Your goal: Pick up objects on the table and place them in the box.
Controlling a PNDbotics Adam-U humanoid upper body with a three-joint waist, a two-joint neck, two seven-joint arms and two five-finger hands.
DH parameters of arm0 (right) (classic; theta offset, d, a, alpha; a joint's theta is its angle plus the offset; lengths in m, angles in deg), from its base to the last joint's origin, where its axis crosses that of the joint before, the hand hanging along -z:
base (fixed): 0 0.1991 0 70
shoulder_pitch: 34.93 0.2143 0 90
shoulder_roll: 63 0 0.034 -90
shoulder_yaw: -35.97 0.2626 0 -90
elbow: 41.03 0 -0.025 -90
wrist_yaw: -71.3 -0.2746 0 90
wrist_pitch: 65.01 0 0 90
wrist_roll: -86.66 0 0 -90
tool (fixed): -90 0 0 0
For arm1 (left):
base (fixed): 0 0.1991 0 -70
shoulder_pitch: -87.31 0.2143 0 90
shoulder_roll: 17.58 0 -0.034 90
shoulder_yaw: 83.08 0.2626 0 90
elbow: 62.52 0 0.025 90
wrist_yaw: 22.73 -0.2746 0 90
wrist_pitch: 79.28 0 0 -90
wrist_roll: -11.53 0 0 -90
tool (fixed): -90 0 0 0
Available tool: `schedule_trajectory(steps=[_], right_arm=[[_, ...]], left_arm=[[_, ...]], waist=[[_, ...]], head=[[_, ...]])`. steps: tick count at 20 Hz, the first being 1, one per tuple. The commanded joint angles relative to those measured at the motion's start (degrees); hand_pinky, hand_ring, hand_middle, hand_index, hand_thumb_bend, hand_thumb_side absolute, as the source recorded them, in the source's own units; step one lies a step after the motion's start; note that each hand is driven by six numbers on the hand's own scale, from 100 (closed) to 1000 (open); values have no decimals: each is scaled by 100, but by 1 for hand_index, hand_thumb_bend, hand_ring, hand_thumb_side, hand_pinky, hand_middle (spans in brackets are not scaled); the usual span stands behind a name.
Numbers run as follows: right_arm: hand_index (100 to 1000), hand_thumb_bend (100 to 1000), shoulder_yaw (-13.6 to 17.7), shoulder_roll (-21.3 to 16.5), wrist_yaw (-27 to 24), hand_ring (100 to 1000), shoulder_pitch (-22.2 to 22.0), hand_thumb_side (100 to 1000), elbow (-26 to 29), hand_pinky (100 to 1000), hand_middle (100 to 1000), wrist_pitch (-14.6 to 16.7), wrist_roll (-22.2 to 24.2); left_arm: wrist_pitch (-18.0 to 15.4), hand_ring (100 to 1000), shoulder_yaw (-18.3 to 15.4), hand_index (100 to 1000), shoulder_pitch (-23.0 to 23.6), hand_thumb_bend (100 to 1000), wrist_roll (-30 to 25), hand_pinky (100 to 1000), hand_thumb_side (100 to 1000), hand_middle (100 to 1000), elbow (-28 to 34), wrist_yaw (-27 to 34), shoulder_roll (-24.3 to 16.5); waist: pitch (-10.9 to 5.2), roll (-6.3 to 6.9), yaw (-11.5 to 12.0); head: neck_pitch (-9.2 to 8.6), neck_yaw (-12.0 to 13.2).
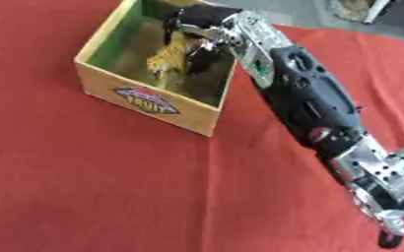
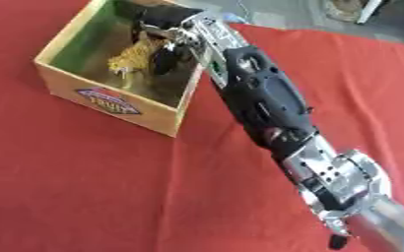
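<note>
A wooden box [image 1: 145, 101] with a fruit label on its front wall stands on the red cloth at the upper left. My right arm reaches in from the lower right and over the box's right wall. My right hand [image 1: 198, 29] is inside the box, its fingers spread open beside a yellow and black striped toy, perhaps a tiger [image 1: 169, 56]. The toy is low in the box; whether it touches the floor I cannot tell. My left hand shows in no view.
Red cloth [image 1: 84, 187] covers the table around the box. A grey floor and a pale object [image 1: 356, 9] lie past the table's far edge at the upper right.
</note>
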Motion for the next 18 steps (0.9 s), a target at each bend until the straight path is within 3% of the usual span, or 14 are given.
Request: schedule_trajectory(steps=[1,5,9,13,18], right_arm=[[989,481,133,-186,259,976,204,772,81,980,956,97,197],[1000,554,212,-182,445,1000,251,802,126,1000,978,172,230],[1000,557,235,-189,474,1000,279,790,132,1000,977,241,229],[1000,532,248,-205,457,1000,300,782,155,1000,971,247,191],[988,399,246,-209,330,986,298,746,225,1000,936,174,69]], left_arm=[[-6,446,5,679,-47,100,-31,496,556,563,98,15,-87],[-3,446,3,679,-45,100,-41,496,558,563,98,15,-88],[0,446,-3,679,-40,100,-45,495,558,563,98,16,-91],[12,446,-7,679,-32,100,-59,492,558,563,98,8,-95],[17,446,-17,679,-22,100,-56,490,557,564,98,11,-91]], waist=[[-144,44,2],[-147,34,0],[-155,29,-6],[-167,25,-22],[-199,36,-42]], head=[[-82,2],[-89,6],[-92,17],[-93,35],[-78,49]])
